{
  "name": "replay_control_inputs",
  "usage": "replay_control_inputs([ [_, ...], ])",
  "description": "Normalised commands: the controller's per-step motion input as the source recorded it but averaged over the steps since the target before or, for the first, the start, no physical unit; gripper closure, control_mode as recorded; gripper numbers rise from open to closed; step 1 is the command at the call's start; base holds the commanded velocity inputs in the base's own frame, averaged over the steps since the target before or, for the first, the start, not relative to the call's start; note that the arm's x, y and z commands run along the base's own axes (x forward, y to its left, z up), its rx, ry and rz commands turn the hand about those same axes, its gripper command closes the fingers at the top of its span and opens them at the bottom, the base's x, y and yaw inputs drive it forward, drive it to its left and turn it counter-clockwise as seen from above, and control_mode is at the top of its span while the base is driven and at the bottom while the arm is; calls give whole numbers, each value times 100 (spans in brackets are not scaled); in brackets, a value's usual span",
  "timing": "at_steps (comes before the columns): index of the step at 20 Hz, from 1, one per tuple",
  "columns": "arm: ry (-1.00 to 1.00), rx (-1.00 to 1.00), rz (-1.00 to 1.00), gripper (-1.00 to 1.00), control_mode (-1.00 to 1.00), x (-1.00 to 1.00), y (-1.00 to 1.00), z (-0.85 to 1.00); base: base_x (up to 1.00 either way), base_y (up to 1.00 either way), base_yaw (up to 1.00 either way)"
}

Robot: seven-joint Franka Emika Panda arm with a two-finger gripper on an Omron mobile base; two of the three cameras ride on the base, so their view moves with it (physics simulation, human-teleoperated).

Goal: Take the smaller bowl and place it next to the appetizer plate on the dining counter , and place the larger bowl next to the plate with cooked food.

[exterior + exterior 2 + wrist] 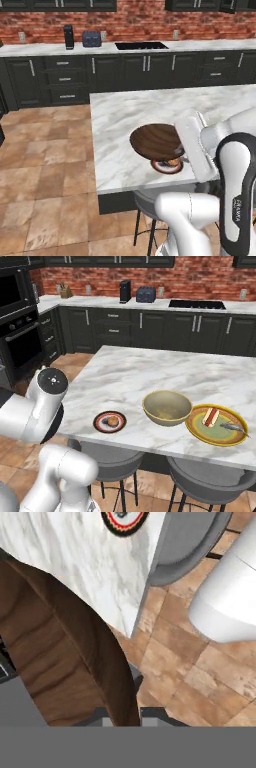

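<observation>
The smaller bowl, dark brown wood with grain stripes, hangs tilted in the air by the near edge of the dining counter. In the hand view my gripper is shut on the smaller bowl's wall. The appetizer plate lies just below and behind it near the counter's front edge, and is also seen in the right base view and the hand view. The larger bowl stands upright on the marble beside the plate with cooked food, which carries red and white food.
Grey round stools stand under the counter's front edge, one right below the hand. Tiled floor spreads to the left. The wall counter holds a cooktop and a toaster. An oven is on the far left.
</observation>
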Motion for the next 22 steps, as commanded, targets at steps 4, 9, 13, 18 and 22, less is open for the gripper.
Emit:
replay_control_inputs([
  [4,14,-1,-38,100,-100,21,66,-96,0,0,0],
  [9,6,-1,-31,100,-100,36,36,-82,0,0,0],
  [13,-2,0,-50,100,-100,28,34,-49,0,0,0],
  [18,0,0,-59,100,-100,26,65,-69,0,0,0],
  [22,0,0,-36,100,-100,22,12,-69,0,0,0],
])
